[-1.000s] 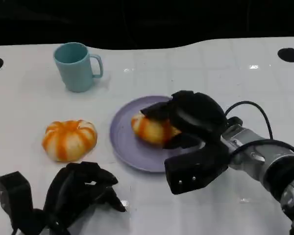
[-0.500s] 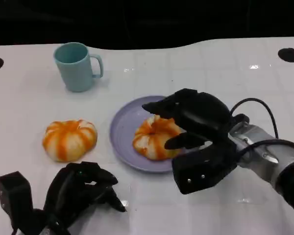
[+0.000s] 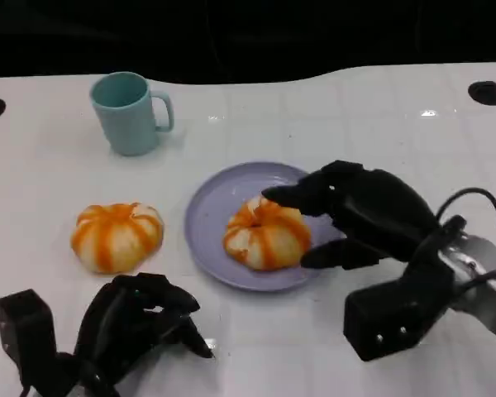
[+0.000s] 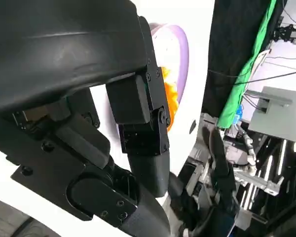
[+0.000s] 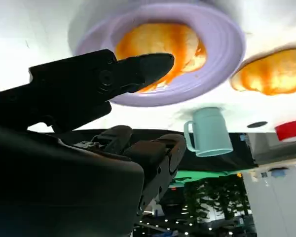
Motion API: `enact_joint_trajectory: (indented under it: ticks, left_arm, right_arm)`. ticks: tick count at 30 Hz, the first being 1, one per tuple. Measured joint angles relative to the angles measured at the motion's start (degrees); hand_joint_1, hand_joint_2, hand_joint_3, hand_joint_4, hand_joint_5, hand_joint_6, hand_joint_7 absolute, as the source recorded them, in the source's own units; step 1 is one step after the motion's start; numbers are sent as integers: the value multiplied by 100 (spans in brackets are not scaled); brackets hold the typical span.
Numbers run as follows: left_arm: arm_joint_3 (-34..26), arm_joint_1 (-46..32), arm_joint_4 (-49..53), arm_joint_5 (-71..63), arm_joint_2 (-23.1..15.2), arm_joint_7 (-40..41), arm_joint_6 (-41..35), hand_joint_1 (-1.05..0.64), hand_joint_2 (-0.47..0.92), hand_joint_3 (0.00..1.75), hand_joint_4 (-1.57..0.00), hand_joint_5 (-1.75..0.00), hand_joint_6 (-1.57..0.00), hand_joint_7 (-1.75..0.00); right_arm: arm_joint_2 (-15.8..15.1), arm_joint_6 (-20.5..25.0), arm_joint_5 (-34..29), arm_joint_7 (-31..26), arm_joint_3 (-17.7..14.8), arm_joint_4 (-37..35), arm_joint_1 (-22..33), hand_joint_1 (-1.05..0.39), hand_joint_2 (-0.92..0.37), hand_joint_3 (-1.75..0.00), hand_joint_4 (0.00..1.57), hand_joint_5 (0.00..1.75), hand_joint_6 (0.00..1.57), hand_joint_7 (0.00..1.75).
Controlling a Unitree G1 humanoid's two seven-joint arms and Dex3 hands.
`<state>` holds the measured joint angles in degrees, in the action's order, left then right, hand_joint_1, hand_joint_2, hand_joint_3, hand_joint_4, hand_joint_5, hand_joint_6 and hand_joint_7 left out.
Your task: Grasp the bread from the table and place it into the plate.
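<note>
A round orange-and-white bread (image 3: pixel 264 236) lies on the purple plate (image 3: pixel 202 217) at the table's middle. My right hand (image 3: pixel 362 211) hovers just right of it, fingers spread and holding nothing, with one fingertip close over the bread's top. The right wrist view shows the same bread (image 5: pixel 160 45) on the plate (image 5: pixel 223 52) beyond my black fingers (image 5: pixel 103 79). A second, similar bread (image 3: pixel 116 236) sits on the table left of the plate. My left hand (image 3: pixel 136 324) rests at the lower left with its fingers curled in on nothing.
A light blue mug (image 3: pixel 131 112) stands at the back left, its handle turned right. The table's dark back edge runs along the top, with a black round mark (image 3: pixel 486 92) at the far right. The left wrist view shows a slice of the plate (image 4: pixel 180 47).
My right hand has let go of the bread, which now lies on the plate. The hand has drawn back to the right and towards me. The left hand has stayed put.
</note>
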<state>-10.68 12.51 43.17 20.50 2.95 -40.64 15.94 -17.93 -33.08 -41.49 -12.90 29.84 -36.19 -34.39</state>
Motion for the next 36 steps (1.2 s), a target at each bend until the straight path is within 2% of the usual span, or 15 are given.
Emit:
enact_joint_trajectory:
  ticks: [3, 5, 7, 8, 10, 11, 12, 13, 14, 15, 17, 20, 25, 32, 36]
  left_arm:
    - [6, 0, 1, -1, 3, 1, 3, -105, 70, 0, -157, -61, -157, -23]
    - [12, 2, 1, -4, 6, 11, 5, -105, 70, 0, -157, -61, -157, -23]
    - [13, 3, 3, -6, 7, 17, 6, -105, 70, 0, -157, -62, -157, -23]
    - [15, 3, 3, -6, 8, 23, 6, -105, 70, 0, -157, -62, -157, -23]
    - [16, 6, 6, -5, 12, 32, 6, -105, 70, 0, -157, -62, -157, -23]
    - [15, 7, 8, -5, 11, 33, 6, -105, 70, 0, -157, -61, -157, -23]
    - [15, 8, 11, -5, 11, 33, 6, -105, 70, 0, -157, -61, -157, -23]
    - [15, 8, 15, -5, 11, 33, 6, -105, 70, 0, -157, -61, -157, -23]
    - [15, 11, 21, -5, 10, 33, 5, -105, 70, 0, -157, -61, -157, -23]
    - [16, 13, 23, -5, 12, 33, 6, -105, 70, 0, -157, -61, -157, -23]
    - [18, 17, 30, -5, 13, 33, 5, -105, 70, 0, -157, -61, -157, -23]
    - [19, 17, 34, -5, 11, 33, 6, -105, 70, 0, -157, -61, -157, -23]
    - [23, 19, 40, -5, 10, 35, 6, -105, 70, 0, -157, -61, -157, -23]
    - [40, 16, 22, -5, 15, 39, 3, -105, 70, 0, -157, -61, -157, -23]
    - [48, 16, 12, -5, 14, 39, 2, -105, 70, 0, -157, -61, -157, -23]
  right_arm:
    - [-43, -257, 162, -94, -188, 183, 301, -33, -86, 0, 55, 60, 69, 14]
    - [-57, -422, 329, -124, -312, 318, 516, -23, -87, -1, 62, 80, 79, 18]
    - [-76, -570, 493, -98, -436, 465, 721, -20, -87, -1, 63, 96, 83, 22]
    - [-93, -613, 547, -88, -485, 525, 799, -19, -87, -3, 62, 117, 80, 42]
    - [-140, -684, 653, -52, -597, 674, 973, -16, -85, -9, 60, 138, 67, 81]
    - [-162, -730, 716, -20, -664, 727, 1061, -15, -72, -36, 59, 146, 63, 100]
    - [-190, -754, 791, 26, -718, 786, 1148, -14, -58, -63, 59, 149, 61, 106]
    - [-210, -779, 860, 76, -772, 842, 1237, -12, -51, -81, 59, 153, 61, 114]
    - [-213, -808, 979, 168, -836, 880, 1326, -10, -46, -93, 59, 155, 60, 119]
    - [-213, -835, 1136, 276, -904, 916, 1422, -9, -46, -99, 60, 157, 60, 122]
    - [-212, -862, 1553, 570, -990, 1006, 1607, -10, -47, -103, 62, 160, 60, 128]
    - [-204, -864, 2250, 1101, -1153, 1246, 1921, -11, -54, -100, 61, 170, 58, 137]
    - [-188, -460, 3149, 1929, -1335, 1846, 2487, -10, -58, -101, 60, 175, 54, 148]
    - [-131, 78, 3733, 2576, -1516, 2541, 3232, -9, -54, -115, 54, 175, 45, 160]
    - [-82, 130, 3791, 2736, -1580, 2717, 3549, -8, -53, -117, 52, 175, 42, 161]
